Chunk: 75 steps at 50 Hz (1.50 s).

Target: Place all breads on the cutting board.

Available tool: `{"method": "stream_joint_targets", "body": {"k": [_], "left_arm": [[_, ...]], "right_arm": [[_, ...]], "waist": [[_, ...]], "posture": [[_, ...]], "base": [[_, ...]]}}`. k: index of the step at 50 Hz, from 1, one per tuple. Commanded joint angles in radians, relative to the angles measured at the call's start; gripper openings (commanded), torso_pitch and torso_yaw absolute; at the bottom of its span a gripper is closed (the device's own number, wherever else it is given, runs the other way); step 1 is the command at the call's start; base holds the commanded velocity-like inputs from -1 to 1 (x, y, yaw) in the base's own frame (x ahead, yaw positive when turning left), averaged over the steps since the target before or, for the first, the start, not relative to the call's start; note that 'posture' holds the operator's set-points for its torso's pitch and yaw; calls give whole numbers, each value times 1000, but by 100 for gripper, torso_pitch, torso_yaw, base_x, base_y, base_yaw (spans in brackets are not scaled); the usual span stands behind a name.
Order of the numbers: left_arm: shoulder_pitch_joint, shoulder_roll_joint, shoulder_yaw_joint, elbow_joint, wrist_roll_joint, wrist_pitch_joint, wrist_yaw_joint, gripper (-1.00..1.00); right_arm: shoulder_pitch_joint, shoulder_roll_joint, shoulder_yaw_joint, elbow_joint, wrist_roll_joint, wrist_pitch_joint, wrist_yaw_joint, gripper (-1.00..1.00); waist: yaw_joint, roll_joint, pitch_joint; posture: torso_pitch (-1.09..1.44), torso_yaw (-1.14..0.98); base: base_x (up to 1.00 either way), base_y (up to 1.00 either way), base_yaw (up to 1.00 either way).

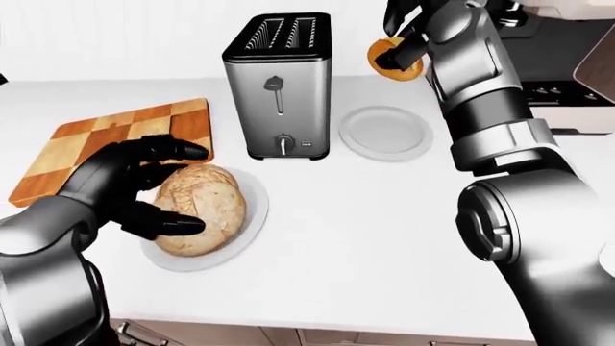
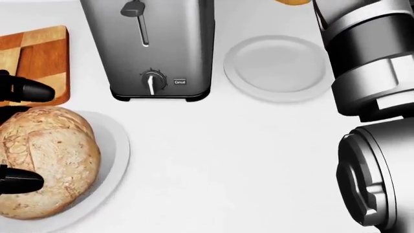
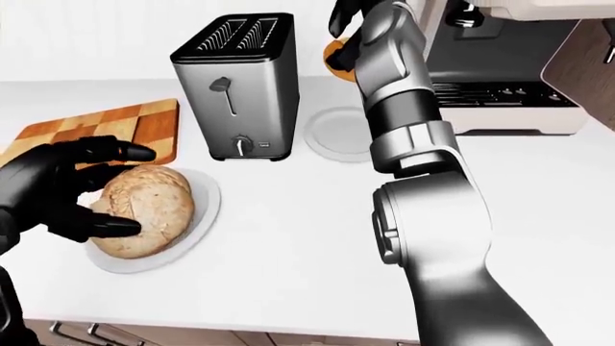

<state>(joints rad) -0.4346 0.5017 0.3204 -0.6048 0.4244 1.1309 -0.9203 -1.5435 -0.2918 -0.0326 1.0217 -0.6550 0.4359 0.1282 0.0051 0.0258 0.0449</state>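
A large round crusty loaf [image 1: 207, 209] lies on a white plate [image 1: 254, 209] at the lower left of the left-eye view. My left hand [image 1: 194, 188] is open, its black fingers [image 1: 178, 150] standing about the loaf's left side and the thumb resting on its crust. The checkered wooden cutting board [image 1: 106, 137] lies just above that hand with nothing on it. My right hand [image 1: 399, 45] is shut on a small orange bun [image 1: 388, 63] and holds it high above an empty white plate [image 1: 386, 132].
A steel two-slot toaster [image 1: 279, 86] stands between the cutting board and the empty plate. A stove or appliance [image 3: 500, 101] sits at the right of the right-eye view. The white counter's edge [image 1: 317, 328] runs along the bottom.
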Motion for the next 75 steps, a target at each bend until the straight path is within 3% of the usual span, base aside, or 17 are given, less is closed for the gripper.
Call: {"method": "stream_joint_targets", "body": {"k": [1, 4, 10, 17, 29, 48, 49, 54, 59, 60, 61, 63, 65, 71, 72, 73, 75], "left_arm": [[-25, 4, 12, 12, -10, -8, 20, -56], [-94, -17, 35, 83, -47, 35, 62, -100], [-231, 16, 44, 214, -156, 109, 134, -100], [-402, 160, 21, 287, -246, 185, 168, -100], [-669, 240, 16, 512, -353, 170, 350, -100], [-855, 286, 21, 689, -514, 100, 671, -100], [-858, 289, 18, 694, -522, 96, 683, -100], [-879, 304, 8, 715, -564, 91, 723, -100], [-879, 316, 5, 715, -596, 94, 749, -100], [-873, 317, 4, 713, -602, 93, 754, -100], [-872, 318, 5, 714, -608, 92, 758, -100], [-869, 319, 5, 715, -618, 91, 768, -100], [-865, 320, 4, 715, -628, 88, 776, -100], [-866, 335, 4, 718, -654, 92, 797, -100], [-862, 335, 5, 723, -657, 84, 800, -100], [-860, 335, 5, 724, -662, 81, 804, -100], [-865, 337, 5, 726, -669, 81, 814, -100]], "right_arm": [[-45, -11, -1, -39, -8, -23, -18, -100], [-41, -5, -2, -29, -4, -32, -27, -100], [-42, -3, 0, -29, -2, -30, -28, -100], [-37, -9, -15, -51, 13, -20, -31, -100], [-47, -25, -129, -267, 373, 269, 22, -100], [-140, -72, -43, -580, 413, 604, 102, -100], [-145, -71, -42, -579, 411, 605, 104, -100], [-191, -69, -40, -539, 404, 588, 112, -100], [-193, -66, -46, -530, 405, 576, 115, -100], [-199, -67, -45, -527, 404, 575, 116, -100], [-203, -67, -47, -525, 404, 575, 114, -100], [-202, -66, -45, -521, 404, 572, 116, -100], [-199, -63, -47, -522, 405, 574, 114, -100], [-197, -64, -52, -510, 409, 563, 108, -100], [-199, -66, -50, -504, 408, 556, 107, -100], [-202, -65, -52, -502, 411, 552, 105, -100], [-208, -67, -50, -493, 410, 549, 104, -100]], "waist": [[-1, 0, -25], [-1, 1, -26], [-3, 2, -27], [-9, 0, -22], [-9, 0, -13], [-16, -1, 3], [-18, 7, -23], [-4, -29, -38], [-7, 15, -25], [-11, 33, -19], [-22, 91, -23], [-21, 79, 11], [-32, 74, -12], [-21, -68, -14], [-29, -32, -3], [-21, -43, 16], [-30, 19, 7]], "posture": [[0, 0], [0, 0], [0, 0], [0, 0], [0, 0], [0, 0], [0, 0], [0, 0], [0, 0], [0, 0], [0, 0], [0, 0], [0, 0], [0, 0], [0, 0], [0, 0], [0, 0]], "base": [[0, 0, 0], [0, 0, 0], [0, 0, 0], [0, 0, 0], [0, 0, 0], [0, 0, 0], [0, 16, 0], [0, 33, 0], [0, 40, 0], [0, 12, 0], [0, 0, 0], [0, 0, 0], [0, 6, 0], [0, 44, 0], [0, 39, 0], [0, 0, 0], [0, 0, 0]]}}
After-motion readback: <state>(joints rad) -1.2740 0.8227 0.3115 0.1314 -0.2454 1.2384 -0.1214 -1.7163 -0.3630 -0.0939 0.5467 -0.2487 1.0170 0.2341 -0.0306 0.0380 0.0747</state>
